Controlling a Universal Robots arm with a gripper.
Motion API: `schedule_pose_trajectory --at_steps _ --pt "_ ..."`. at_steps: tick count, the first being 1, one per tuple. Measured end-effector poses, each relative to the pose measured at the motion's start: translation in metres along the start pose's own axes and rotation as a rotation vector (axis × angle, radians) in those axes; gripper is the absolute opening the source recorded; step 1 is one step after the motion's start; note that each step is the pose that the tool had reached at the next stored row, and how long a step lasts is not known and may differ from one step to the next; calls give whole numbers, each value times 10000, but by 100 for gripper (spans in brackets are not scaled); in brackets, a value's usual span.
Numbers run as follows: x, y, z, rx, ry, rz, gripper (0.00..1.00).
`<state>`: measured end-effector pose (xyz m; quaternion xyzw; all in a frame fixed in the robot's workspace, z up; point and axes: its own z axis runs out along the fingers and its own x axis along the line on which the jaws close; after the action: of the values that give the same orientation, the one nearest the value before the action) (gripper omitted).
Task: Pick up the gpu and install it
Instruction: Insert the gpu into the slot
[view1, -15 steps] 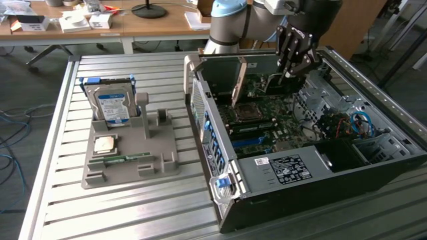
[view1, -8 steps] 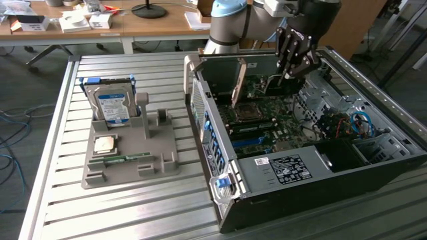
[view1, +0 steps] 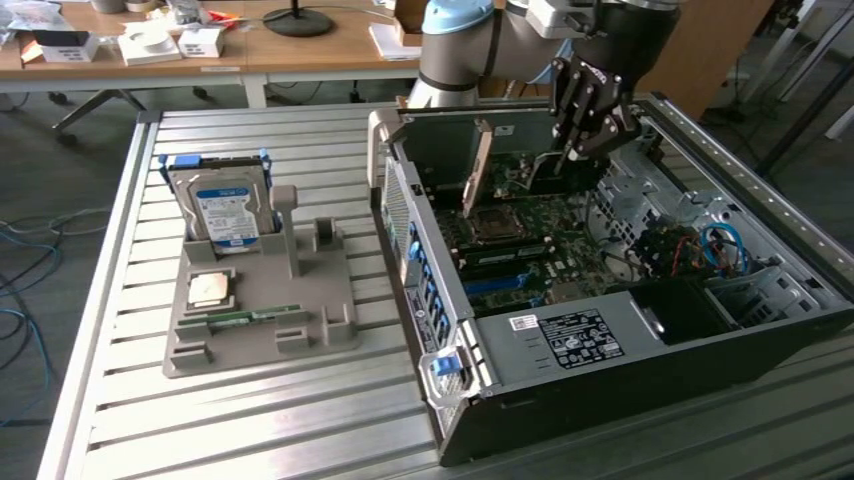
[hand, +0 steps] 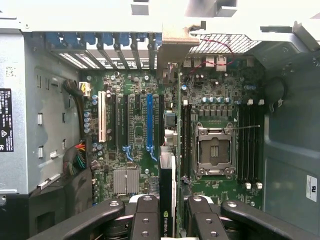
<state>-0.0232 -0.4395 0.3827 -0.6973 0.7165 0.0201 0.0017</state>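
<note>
Inside the open computer case (view1: 641, 335), toward its far end: claw (view1: 561, 160) pointing down over the motherboard (hand: 130, 145), narrowed to a partly open gap and clamped on the gpu (hand: 167, 200). One black finger (hand: 145, 220) on each flat side of the card, gripping it at the end nearest the claw.

Gpu upright on its long edge, directly below and between the fingertips. Seen edge-on from the wrist as a thin line running away from the claw. Silvery bracket strip (hand: 175, 42) at the opposite end of the card, close against the slotted case wall on the exterior view's left. Card positioned between the blue slot (hand: 149, 120) and the bare processor socket (hand: 215, 150), parallel to both and just beside the nearest bank of memory slots. Lower edge still well above the board; not seated in a slot.

Well apart from claw and card, on the slatted metal tabletop (view1: 200, 420) to the exterior view's left of the case: grey holder (view1: 287, 335) with a hard drive (view1: 224, 210) standing upright at its far end. Processor chip (view1: 211, 290) lying flat in the holder nearer the camera, and a narrow memory stick (view1: 254, 317) lying just in front of that chip. None of these touched by the claw.
</note>
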Motion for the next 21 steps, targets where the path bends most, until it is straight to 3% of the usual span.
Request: schedule_pose_trajectory --at_steps 21 --pt "1 -1 34 1 -1 0 26"
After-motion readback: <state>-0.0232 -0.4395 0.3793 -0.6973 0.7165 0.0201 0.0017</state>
